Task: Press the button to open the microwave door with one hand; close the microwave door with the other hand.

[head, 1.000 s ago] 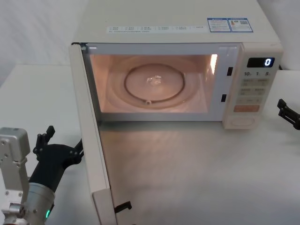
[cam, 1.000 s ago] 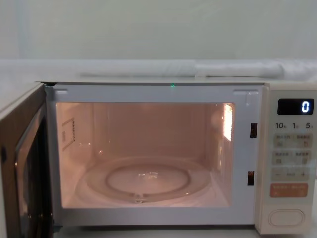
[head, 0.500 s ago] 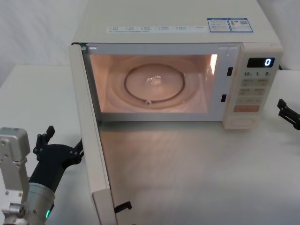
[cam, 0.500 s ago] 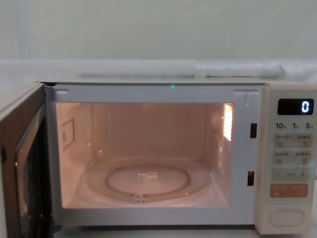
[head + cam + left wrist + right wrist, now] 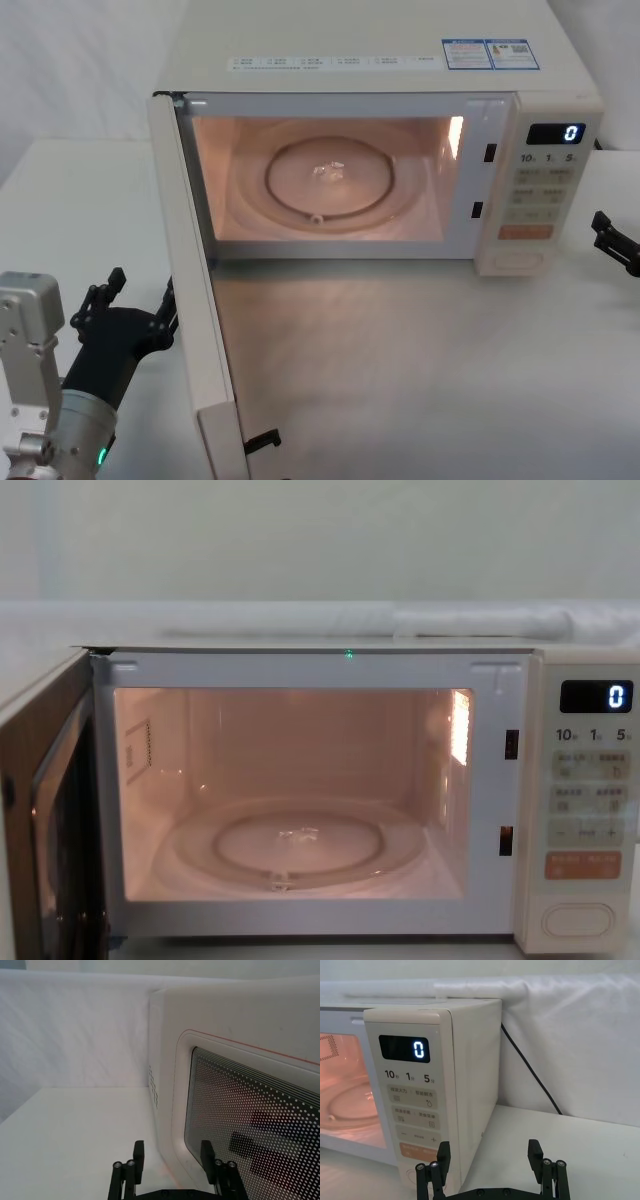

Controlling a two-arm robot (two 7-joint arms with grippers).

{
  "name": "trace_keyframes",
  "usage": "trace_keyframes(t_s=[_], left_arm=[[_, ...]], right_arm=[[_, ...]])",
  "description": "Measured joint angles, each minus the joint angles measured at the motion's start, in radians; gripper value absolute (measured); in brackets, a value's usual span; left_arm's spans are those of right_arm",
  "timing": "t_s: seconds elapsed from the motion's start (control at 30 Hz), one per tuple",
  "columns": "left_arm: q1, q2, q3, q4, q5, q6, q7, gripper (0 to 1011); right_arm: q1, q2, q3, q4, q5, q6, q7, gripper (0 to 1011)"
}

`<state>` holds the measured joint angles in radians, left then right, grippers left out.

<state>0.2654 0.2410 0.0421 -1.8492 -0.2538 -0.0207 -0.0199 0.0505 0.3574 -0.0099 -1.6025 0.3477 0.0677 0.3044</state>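
Standing open, microwave door (image 5: pixel 195 300), outer face visible

- Left gripper (image 5: pixel 137 297) still beside the outer face of the open microwave door (image 5: pixel 200 300), fingers spread.

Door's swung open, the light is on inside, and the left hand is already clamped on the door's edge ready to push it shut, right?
Not quite. The left hand is open and holds nothing; the head view shows it beside the outer face of the open microwave door. The rest is right: the door is open and the inside is lit.
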Motion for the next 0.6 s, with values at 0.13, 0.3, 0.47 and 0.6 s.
trace_keyframes(t_s=[0.13,0.3,0.47,0.6], left_arm=[[0.0,0.0,0.0,0.0,0.0,0.0,0.0,647],[0.0,0.0,0.0,0.0,0.0,0.0,0.0,442],[0.0,0.0,0.0,0.0,0.0,0.0,0.0,296],[0.0,0.0,0.0,0.0,0.0,0.0,0.0,180]], right_arm=[[0.0,0.0,0.0,0.0,0.0,0.0,0.0,1002],[0.0,0.0,0.0,0.0,0.0,0.0,0.0,1002],[0.0,0.0,0.0,0.0,0.0,0.0,0.0,1002],[0.0,0.0,0.0,0.0,0.0,0.0,0.0,1002]])
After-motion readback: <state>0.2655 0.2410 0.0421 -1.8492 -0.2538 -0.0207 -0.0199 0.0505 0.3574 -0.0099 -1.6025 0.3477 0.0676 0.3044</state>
